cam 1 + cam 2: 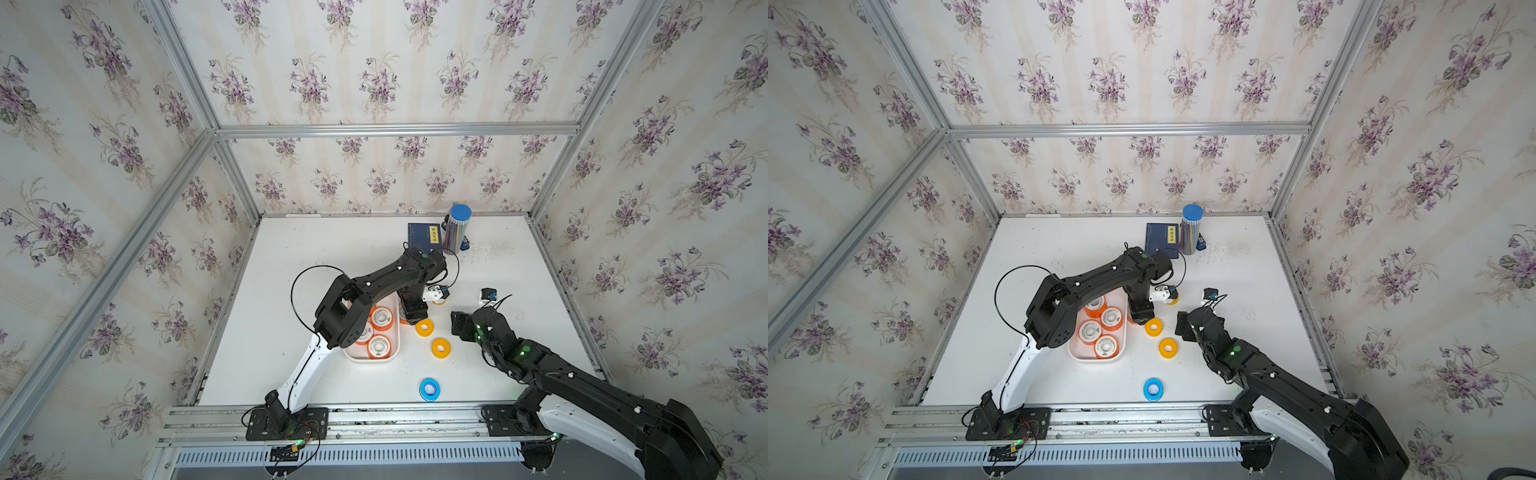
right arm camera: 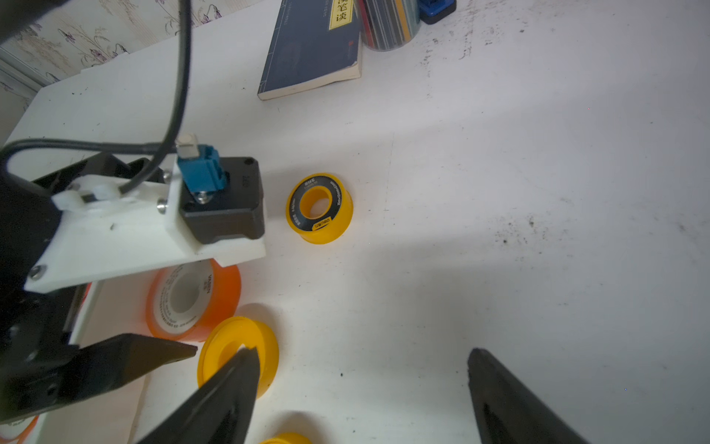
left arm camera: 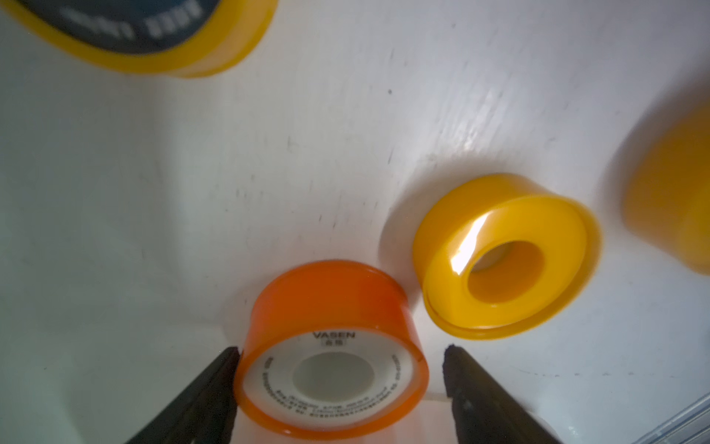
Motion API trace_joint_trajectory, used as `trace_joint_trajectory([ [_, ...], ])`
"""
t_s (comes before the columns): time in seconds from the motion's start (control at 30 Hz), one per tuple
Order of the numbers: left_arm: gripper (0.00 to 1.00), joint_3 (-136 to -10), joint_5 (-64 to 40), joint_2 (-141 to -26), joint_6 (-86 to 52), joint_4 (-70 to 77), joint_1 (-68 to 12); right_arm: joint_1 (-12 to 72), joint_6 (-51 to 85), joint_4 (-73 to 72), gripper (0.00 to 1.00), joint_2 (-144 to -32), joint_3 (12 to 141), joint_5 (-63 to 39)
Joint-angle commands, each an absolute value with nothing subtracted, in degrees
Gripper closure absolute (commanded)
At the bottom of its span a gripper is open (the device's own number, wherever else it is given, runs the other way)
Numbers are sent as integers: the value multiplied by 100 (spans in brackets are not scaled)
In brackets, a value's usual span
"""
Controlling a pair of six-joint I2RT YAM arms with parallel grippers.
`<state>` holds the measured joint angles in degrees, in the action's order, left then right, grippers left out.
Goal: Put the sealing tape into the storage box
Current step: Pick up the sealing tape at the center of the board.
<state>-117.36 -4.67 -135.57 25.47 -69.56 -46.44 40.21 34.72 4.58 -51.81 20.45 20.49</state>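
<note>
One orange spool (image 3: 332, 369) within left hand (image 3: 342, 350)

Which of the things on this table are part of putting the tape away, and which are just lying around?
Part of the job: storage box; four orange spools in it; orange spool at the left pincer; three yellow spools and the blue spool on the table.
Just lying about: dark blue book; silvery cylinder with blue cap.

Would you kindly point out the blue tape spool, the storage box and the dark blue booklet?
blue tape spool (image 1: 422, 390): in a top view, on its blue ring.
storage box (image 1: 1094, 360): in a top view, on its near rim.
dark blue booklet (image 1: 1156, 240): in a top view, on its cover.
</note>
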Motion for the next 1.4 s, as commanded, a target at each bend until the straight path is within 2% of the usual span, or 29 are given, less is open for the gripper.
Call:
trace_joint_trajectory([
  [0.0,21,-11704,-466,-13605,2525,-6968,-4640,4025,3504,404,11,-5191,2096,2083],
  [0.17,27,-11669,-417,-13589,2479,-6876,-4656,4031,3498,395,11,-5203,2092,2083],
  [0.87,36,-11734,-396,-13276,2174,-6762,-4676,4030,3500,394,11,-5227,2101,2092],
  [1.37,38,-11779,-97,-12623,1994,-7097,-4685,4025,3498,393,10,-5259,2109,2084],
])
